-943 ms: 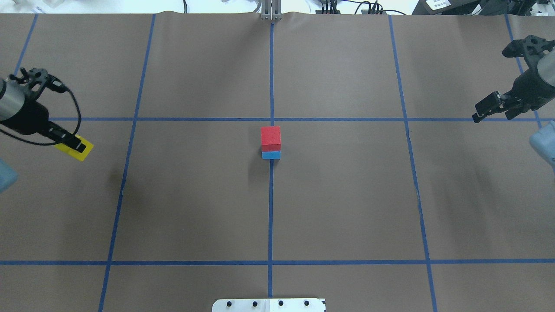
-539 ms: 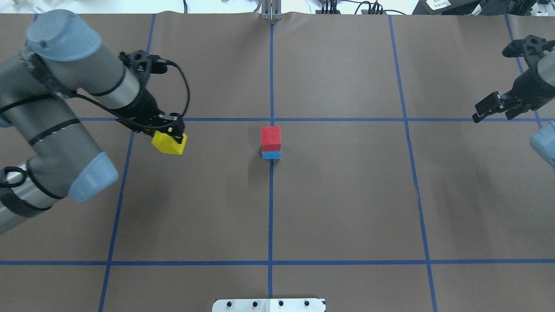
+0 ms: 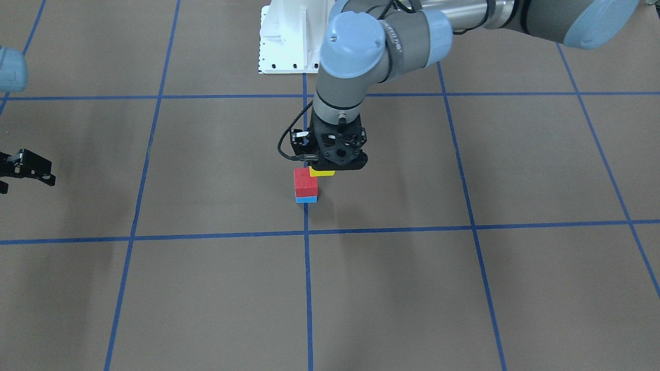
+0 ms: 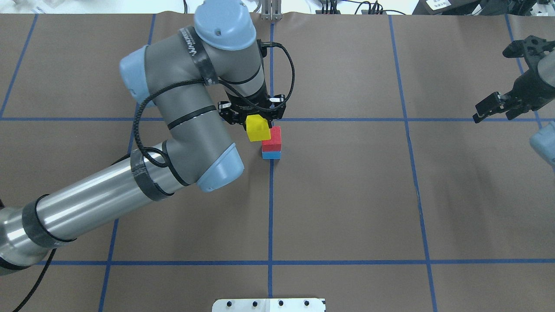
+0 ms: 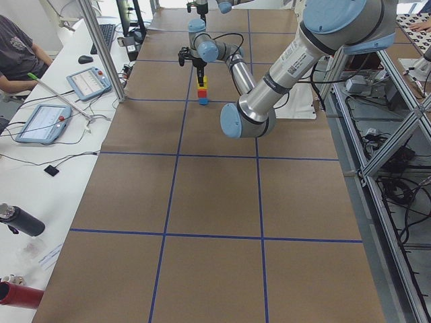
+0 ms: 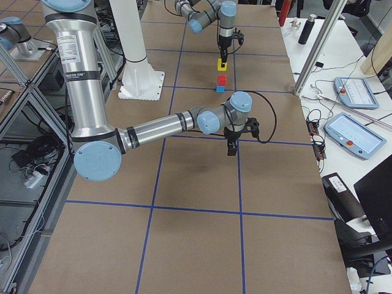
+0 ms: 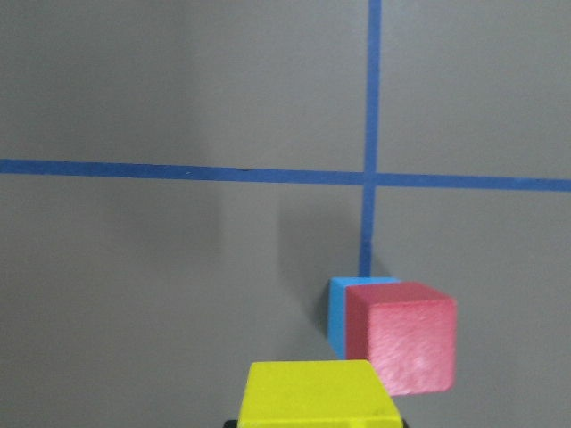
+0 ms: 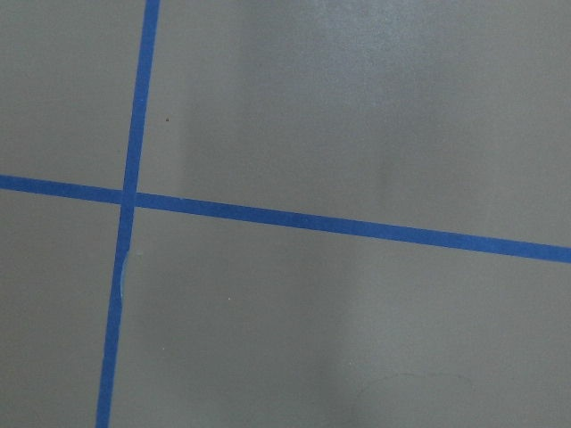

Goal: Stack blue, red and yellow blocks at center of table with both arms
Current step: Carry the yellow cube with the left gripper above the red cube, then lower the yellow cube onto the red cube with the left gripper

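A red block sits on a blue block at the table's centre, on a tape line near a crossing. My left gripper is shut on a yellow block. It holds the block in the air, higher than the red block's top and just to its left. In the front-facing view the yellow block peeks out under the gripper, beside the red block. The left wrist view shows the yellow block, the red block and the blue block. My right gripper hangs open and empty at the far right.
Blue tape lines divide the brown table into squares. The white robot base plate is at the robot's side. Tablets and a metal post stand on the operators' side table, and a person sits there.
My left arm has swept from the far left to the centre with the yellow block in its grip. The right arm and the red-on-blue stack have not moved.
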`<state>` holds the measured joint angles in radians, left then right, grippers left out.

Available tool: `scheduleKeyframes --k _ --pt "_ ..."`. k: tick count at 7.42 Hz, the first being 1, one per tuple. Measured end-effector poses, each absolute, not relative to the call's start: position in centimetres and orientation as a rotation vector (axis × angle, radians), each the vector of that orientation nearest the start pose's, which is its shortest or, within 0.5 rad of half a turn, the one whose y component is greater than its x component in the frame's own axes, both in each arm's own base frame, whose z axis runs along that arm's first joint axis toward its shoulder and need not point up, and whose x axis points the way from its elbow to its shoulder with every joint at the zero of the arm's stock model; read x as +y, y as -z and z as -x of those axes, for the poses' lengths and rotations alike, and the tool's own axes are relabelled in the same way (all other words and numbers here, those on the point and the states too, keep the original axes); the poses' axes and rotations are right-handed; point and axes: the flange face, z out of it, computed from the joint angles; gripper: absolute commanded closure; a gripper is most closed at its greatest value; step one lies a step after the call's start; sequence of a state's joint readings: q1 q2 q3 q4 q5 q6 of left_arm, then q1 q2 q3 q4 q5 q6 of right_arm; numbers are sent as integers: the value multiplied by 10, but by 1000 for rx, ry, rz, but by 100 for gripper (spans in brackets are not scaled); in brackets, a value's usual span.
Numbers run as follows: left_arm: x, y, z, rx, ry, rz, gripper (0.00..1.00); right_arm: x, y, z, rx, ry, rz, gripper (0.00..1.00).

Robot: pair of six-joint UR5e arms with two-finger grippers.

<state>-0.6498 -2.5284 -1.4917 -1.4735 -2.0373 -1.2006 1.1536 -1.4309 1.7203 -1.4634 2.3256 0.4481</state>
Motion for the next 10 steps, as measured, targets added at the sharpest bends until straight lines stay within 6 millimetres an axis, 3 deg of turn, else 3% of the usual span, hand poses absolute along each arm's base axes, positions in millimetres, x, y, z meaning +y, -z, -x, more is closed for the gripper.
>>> scheduleKeyframes --k 3,10 --pt "-522 -83 -560 841 101 0 100 -534 -500 165 -834 118 -29 0" --pt "-524 -96 -566 814 102 -4 100 -535 -504 167 -831 119 -23 0"
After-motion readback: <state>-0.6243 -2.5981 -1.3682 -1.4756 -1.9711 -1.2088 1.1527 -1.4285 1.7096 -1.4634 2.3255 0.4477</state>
